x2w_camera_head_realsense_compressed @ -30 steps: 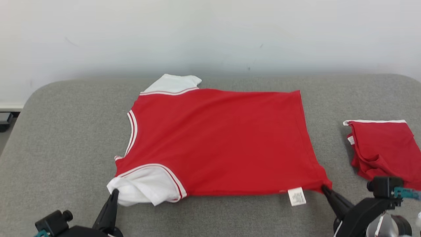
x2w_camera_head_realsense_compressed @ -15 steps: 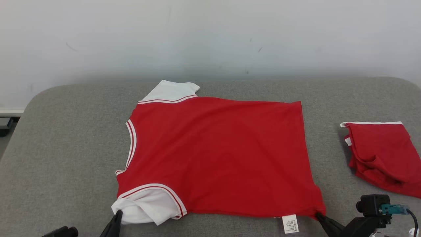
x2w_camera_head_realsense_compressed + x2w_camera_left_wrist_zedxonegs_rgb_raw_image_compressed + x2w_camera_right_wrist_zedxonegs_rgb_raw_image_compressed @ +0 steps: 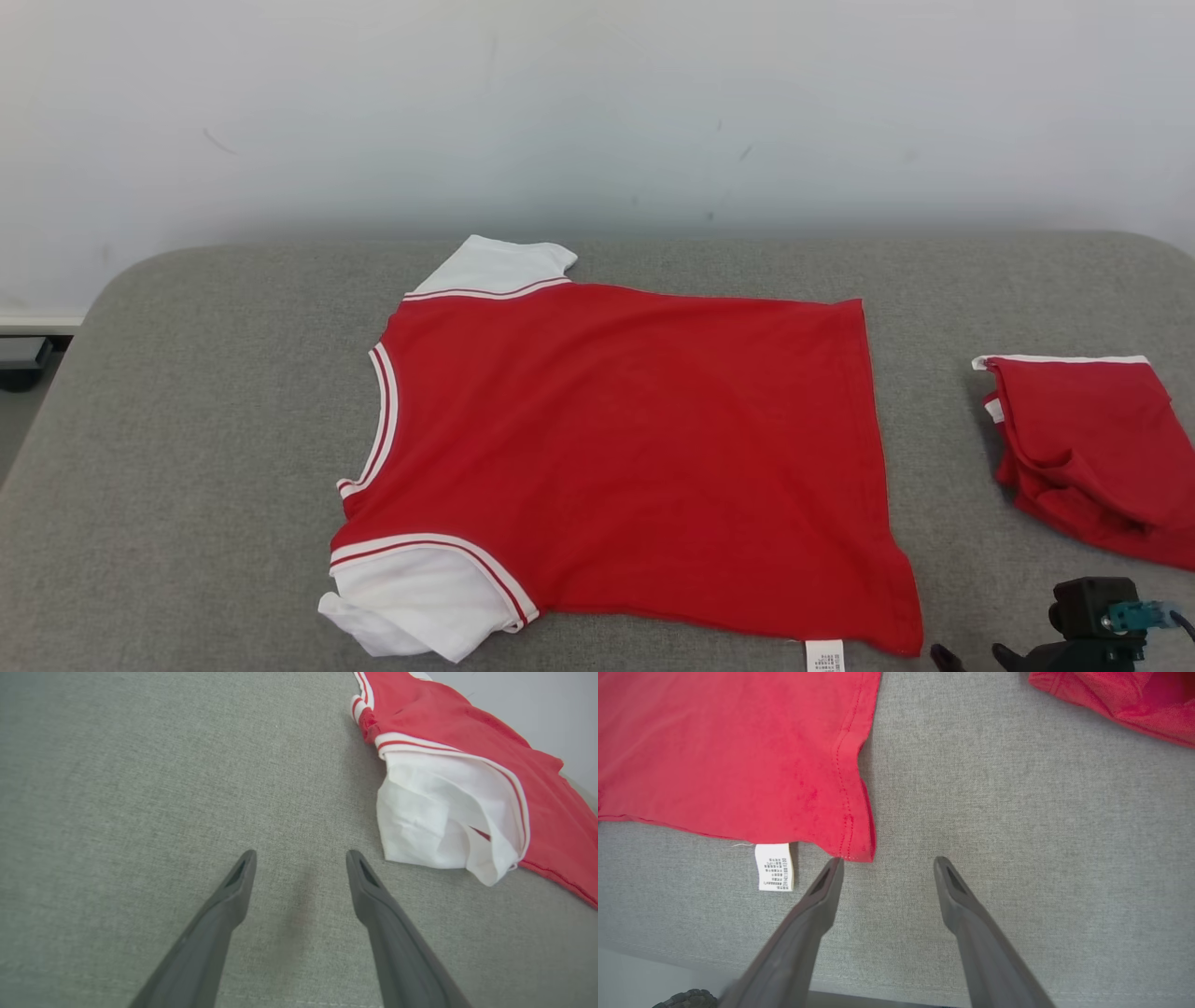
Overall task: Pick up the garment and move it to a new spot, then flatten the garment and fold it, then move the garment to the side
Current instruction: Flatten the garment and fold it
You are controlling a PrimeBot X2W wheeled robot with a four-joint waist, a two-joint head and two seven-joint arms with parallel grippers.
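Near seven and five o'clock of the garment (image 3: 616, 448), left gripper (image 3: 301, 856) and right gripper (image 3: 888, 861) wide open, empty; may snag bunched sleeve (image 3: 439, 812) on regrasp, rumpling flat cloth.

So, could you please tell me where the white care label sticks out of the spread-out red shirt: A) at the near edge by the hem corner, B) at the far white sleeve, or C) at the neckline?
A: the care label pokes out from the near edge of the red shirt, by its hem corner, beside the open right gripper.
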